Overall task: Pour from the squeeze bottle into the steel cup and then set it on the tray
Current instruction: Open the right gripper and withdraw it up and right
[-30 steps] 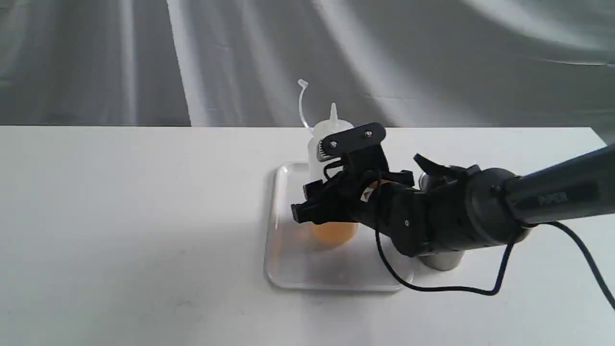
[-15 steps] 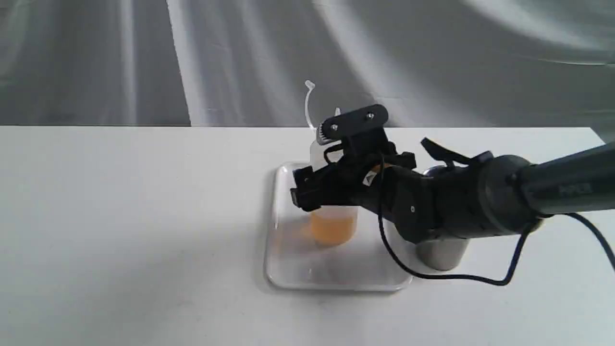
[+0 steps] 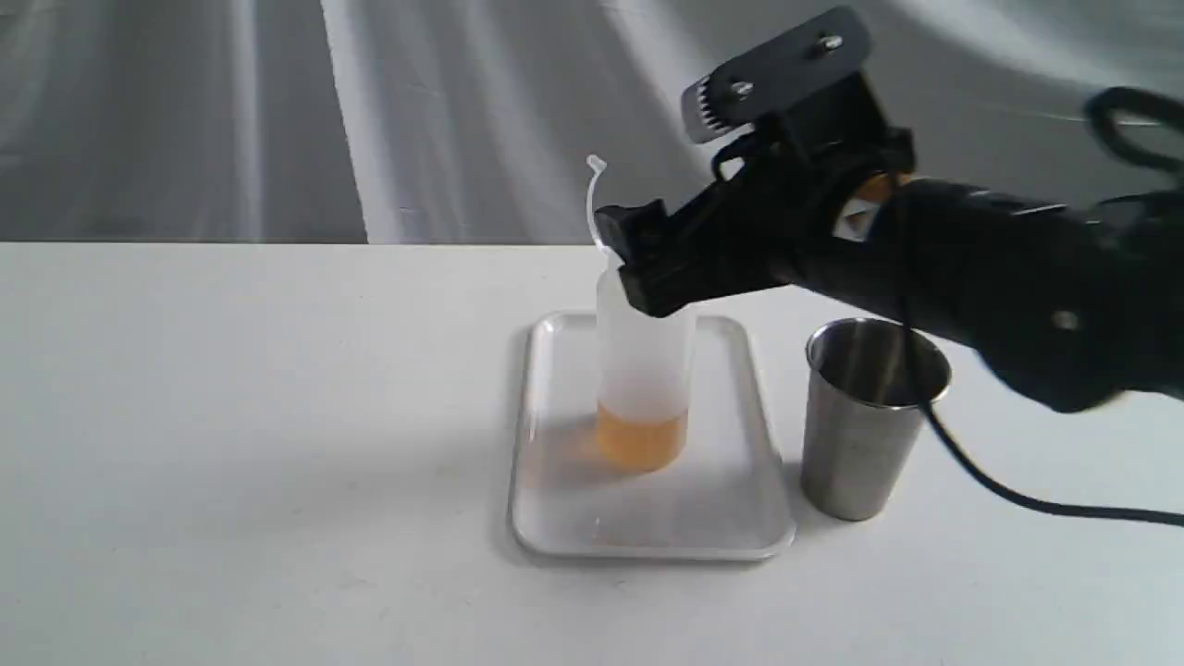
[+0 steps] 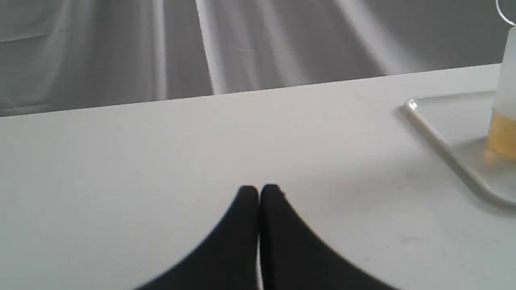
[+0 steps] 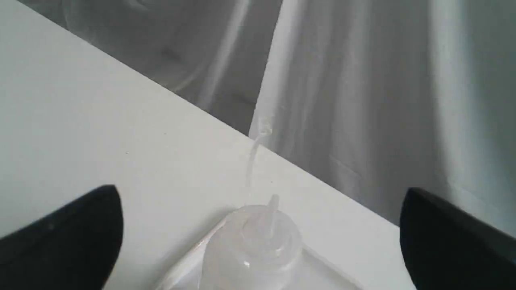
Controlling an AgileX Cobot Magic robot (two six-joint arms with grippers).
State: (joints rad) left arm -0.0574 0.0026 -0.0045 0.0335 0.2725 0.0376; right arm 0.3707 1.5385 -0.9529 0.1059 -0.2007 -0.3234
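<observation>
The squeeze bottle (image 3: 643,370) stands upright on the white tray (image 3: 721,504), amber liquid in its lower part and its cap strap curling up behind. My right gripper (image 3: 638,264) is moving open up and away from the bottle and hides the nozzle in the exterior view. The right wrist view looks down on the bottle (image 5: 252,245) between the wide-apart fingers (image 5: 80,229), touching neither. The steel cup (image 3: 865,425) stands upright right of the tray. My left gripper (image 4: 259,191) is shut and empty over bare table, left of the tray (image 4: 439,133) and bottle (image 4: 506,121).
The white table (image 3: 231,416) runs back to a grey draped curtain (image 3: 185,111). The right arm's black cable (image 3: 1017,499) hangs down in front of the cup's right edge to the table at the right.
My right gripper has let go of the bottle and risen up and to the right. The bottle stays standing on the tray, and the cup now shows almost fully.
</observation>
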